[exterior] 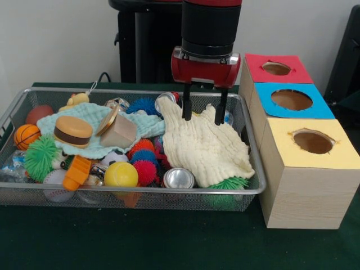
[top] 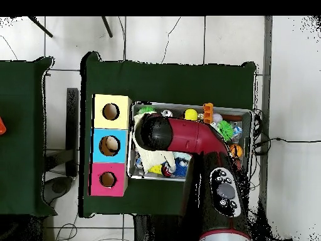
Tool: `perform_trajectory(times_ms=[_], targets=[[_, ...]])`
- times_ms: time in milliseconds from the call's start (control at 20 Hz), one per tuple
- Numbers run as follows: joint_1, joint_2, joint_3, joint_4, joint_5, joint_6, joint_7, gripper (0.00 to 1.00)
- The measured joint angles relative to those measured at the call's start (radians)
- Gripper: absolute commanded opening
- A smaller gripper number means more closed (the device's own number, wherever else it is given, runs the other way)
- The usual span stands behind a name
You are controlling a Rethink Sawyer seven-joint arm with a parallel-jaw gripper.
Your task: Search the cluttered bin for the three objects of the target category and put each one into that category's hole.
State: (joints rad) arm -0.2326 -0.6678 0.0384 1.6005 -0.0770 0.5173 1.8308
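The green cloth-covered table carries everything. On it sits the bin, a wide shallow tray of silver wire mesh with a metal rim; it lies directly under the gripper and spreads mostly to its picture-left in the front view. To the gripper's picture-right stand three pale wooden boxes in a row, each with a round hole in a coloured top: red box farthest back, blue box in the middle, yellow box nearest the camera. In the overhead view the red and black arm stretches across the bin and hides much of it.

The gripper hangs from a red wrist, its two thin black fingers set apart, spread moderately wide, with nothing between them. Their tips reach the far edge of a cream, crinkled cloth heaped just below. To the gripper's picture-left lies a mint waffle-textured cloth bearing a plastic burger and a tan box. Further left is a spiky green ball and a small basketball. Below the gripper, near the front rim, lie a smooth yellow ball, a spiky red ball and a shiny metal can.
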Motion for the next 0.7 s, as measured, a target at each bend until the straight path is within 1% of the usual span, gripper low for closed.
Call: perform_trajectory(times_ms=[350, 550, 600, 700], targets=[[0.006, 0.026, -0.010, 0.008, 0.000, -0.025, 0.000, 1.00], [0.018, 0.052, -0.027, 0.011, 0.000, -0.061, 0.000, 1.00], [0.024, 0.070, -0.036, 0.013, 0.000, -0.090, 0.000, 1.00], [0.028, 0.081, -0.040, 0.014, 0.000, -0.110, 0.000, 1.00]])
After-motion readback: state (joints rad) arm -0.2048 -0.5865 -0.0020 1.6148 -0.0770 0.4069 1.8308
